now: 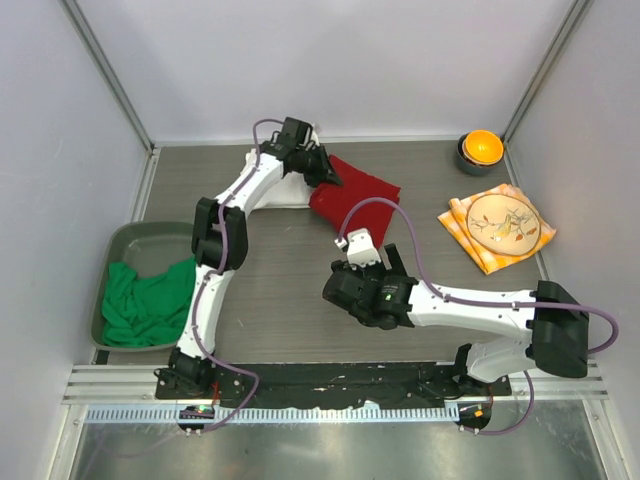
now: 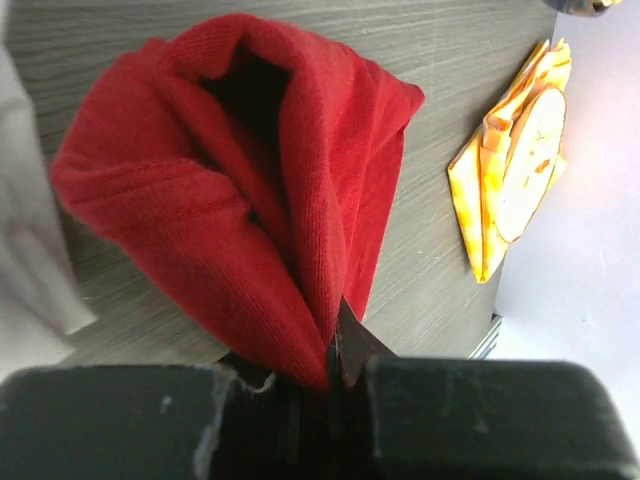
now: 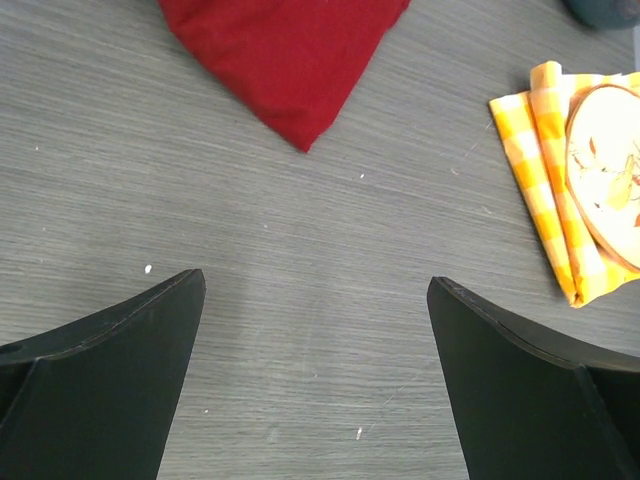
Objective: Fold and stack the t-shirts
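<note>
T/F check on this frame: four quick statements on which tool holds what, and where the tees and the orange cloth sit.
1. The left tool is shut on the red t-shirt. True.
2. The right tool grips the red t-shirt. False: it is open over the bare table, with the shirt's corner ahead of it, untouched.
3. The green t-shirt lies in the grey tray. True.
4. The orange patterned cloth lies on top of the red t-shirt. False: it lies apart on the table, to the shirt's right.
</note>
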Robot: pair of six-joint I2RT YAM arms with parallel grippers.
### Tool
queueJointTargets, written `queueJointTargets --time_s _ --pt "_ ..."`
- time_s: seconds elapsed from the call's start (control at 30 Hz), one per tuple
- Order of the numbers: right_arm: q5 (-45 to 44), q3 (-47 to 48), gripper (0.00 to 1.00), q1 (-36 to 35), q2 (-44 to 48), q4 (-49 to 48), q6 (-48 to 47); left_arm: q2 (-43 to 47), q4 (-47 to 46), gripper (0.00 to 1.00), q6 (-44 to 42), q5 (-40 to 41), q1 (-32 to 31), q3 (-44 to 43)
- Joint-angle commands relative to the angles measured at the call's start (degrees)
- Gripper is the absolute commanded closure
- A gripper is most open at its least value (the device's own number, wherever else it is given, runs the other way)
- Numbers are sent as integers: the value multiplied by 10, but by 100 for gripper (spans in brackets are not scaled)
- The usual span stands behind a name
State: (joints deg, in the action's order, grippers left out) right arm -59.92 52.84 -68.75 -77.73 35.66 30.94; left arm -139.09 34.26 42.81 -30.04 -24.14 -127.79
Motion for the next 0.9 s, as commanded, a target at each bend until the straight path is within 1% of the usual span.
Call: queueJointTargets --time_s 0.0,0.17,0.2,0.37,0.5,0.67,0.87 --pt "12 -17 0 6 1 -47 31 7 -2 100 -10 -49 32 -56" --pt "23 -21 0 12 -17 -64 30 43 -52 100 -4 -70 52 -31" --pt "25 -21 0 13 -19 -67 28 50 -73 100 -1 -75 55 -18" --pt "33 -22 0 13 -30 -78 28 69 -88 100 1 -94 74 -19" --pt "41 -26 0 14 -36 -82 28 90 -113 100 3 -106 89 -4" --pt "47 -23 0 16 -48 -85 25 113 -118 100 11 -127 112 -4" --pt "54 -17 0 17 -60 -91 25 158 -164 100 22 -137 139 46"
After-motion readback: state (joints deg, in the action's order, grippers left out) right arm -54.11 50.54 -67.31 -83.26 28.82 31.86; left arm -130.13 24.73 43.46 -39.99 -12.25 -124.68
